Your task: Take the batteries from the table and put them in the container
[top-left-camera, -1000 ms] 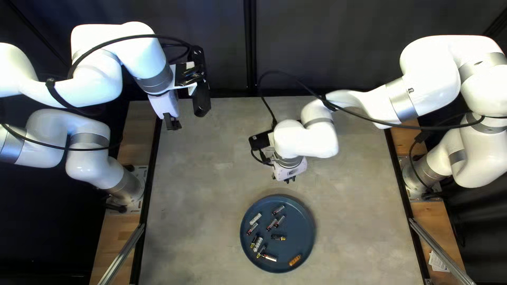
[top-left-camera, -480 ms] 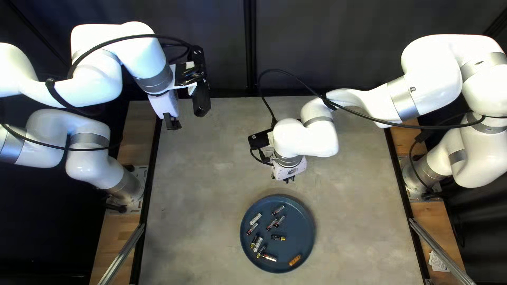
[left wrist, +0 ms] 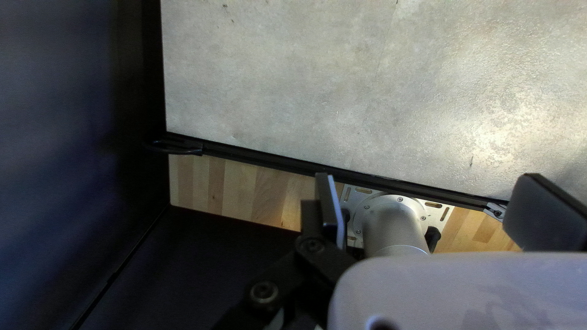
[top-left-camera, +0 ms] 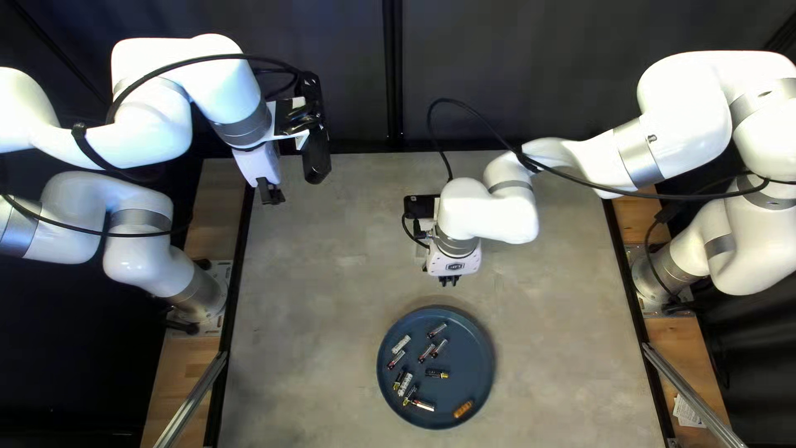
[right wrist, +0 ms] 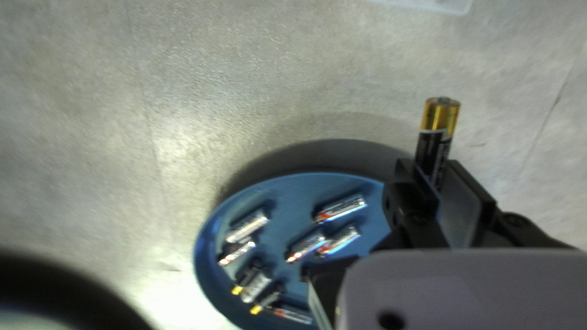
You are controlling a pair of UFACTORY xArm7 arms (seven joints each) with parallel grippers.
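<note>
Dark curtain [top-left-camera: 514,83] hangs across the top left view's top. White paper [top-left-camera: 686,412] lies beside a metal bar [top-left-camera: 676,379], lower right.

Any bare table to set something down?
Table between the blue tray and the left arm's base, or the right arm's base. Crowded: the tray, scattered with batteries, and just beyond it, where the right end effector holds another battery.

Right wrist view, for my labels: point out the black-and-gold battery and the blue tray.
Black-and-gold battery [right wrist: 436,137], right wrist view: middle of its casing.
Blue tray [right wrist: 290,211], right wrist view: bare floor.
</note>
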